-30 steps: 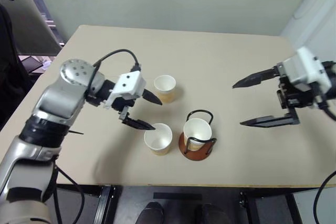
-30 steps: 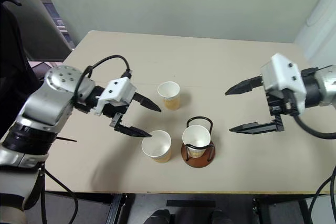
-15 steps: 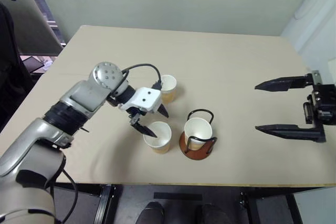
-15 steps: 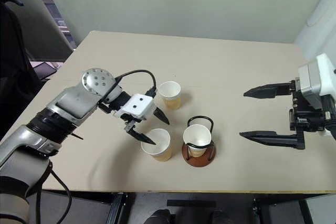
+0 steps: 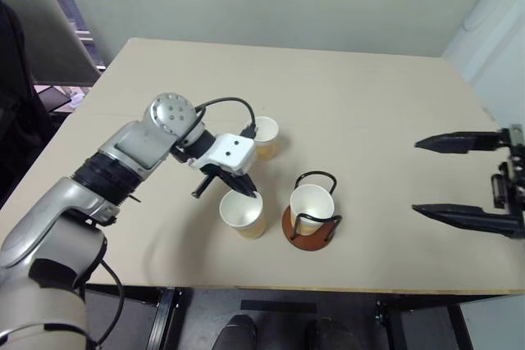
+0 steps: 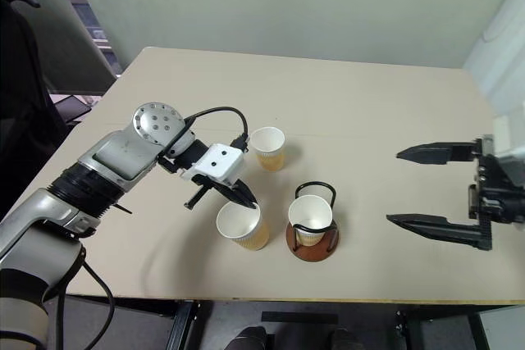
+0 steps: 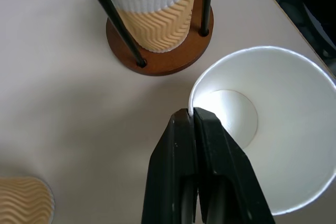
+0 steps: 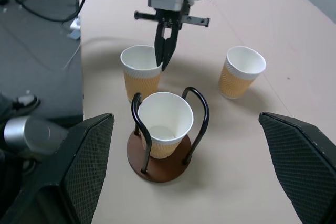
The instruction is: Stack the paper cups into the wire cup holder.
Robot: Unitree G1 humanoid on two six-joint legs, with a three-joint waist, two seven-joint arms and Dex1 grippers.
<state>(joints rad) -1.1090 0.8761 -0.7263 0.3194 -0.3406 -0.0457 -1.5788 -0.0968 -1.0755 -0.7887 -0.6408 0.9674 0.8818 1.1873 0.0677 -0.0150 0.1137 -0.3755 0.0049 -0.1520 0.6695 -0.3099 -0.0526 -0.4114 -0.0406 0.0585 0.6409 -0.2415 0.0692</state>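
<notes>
On the beige surface, just in front of the left tool, stands a paper cup, upright and open-mouthed. The left tool is clenched on this cup's rim: one black finger lies outside the wall and the other inside, the paper pinched between them on the side of the rim that faces the wire cup holder. The cup's wall is ribbed tan below a white band; its inside is white.

Just beside the pinched cup, past the tip of the left tool, the wire cup holder rests on its round reddish-brown base. A second paper cup sits upright inside its black wire loops. The two cups are close but apart.

A third paper cup stands upright farther up the surface, behind the left tool's white housing, near but not touching it.

The right tool hangs well apart from all three cups, off toward the right edge of the surface. Its two long black fingers are spread wide, holding nothing.
</notes>
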